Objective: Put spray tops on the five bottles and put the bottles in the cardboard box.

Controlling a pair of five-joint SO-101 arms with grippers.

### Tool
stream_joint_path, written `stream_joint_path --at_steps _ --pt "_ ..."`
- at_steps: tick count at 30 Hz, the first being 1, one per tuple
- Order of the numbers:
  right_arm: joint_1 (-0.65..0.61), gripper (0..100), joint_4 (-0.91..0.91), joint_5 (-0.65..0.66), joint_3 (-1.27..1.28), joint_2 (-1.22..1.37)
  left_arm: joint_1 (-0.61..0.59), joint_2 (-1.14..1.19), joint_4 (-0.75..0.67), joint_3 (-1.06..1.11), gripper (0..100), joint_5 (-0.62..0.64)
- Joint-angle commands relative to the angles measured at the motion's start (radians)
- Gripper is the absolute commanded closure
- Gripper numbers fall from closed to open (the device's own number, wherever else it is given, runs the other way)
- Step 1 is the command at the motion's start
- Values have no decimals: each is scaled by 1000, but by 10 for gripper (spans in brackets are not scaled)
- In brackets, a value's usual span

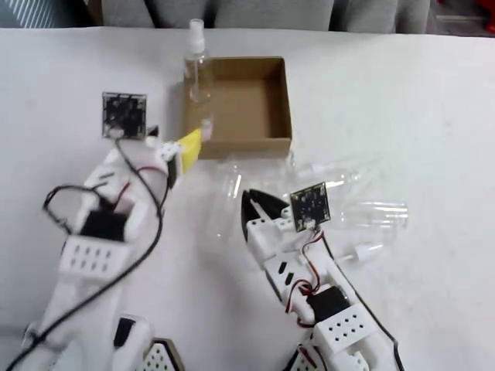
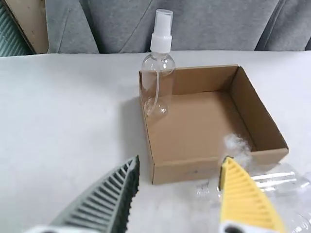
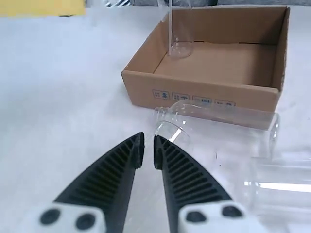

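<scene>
From above, you see the cardboard box (image 1: 247, 145) mid-table. One clear bottle (image 1: 198, 73) with a white spray top stands upright in its far corner. Uncapped bottles (image 1: 371, 210) lie on the table beside the right gripper (image 1: 254, 202). Your left wrist camera shows the left gripper (image 2: 180, 162) spread wide and empty. Your right wrist camera shows the black fingers nearly together, holding nothing.
</scene>
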Motion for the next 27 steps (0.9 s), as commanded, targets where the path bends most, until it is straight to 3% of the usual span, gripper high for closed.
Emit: stream_joint_path --at_steps 1,7,12,20,27 --pt "10 982 28 11 6 -4 4 -265 224 -9 740 -8" --pt "76 982 79 11 6 -4 4 -542 430 -46 740 0" --pt "147 982 124 11 6 -4 7 -654 736 -296 740 0" --pt "234 982 177 11 6 -4 10 -493 1100 -740 740 0" --pt "328 982 209 11 6 -4 16 -200 1135 -795 740 2"
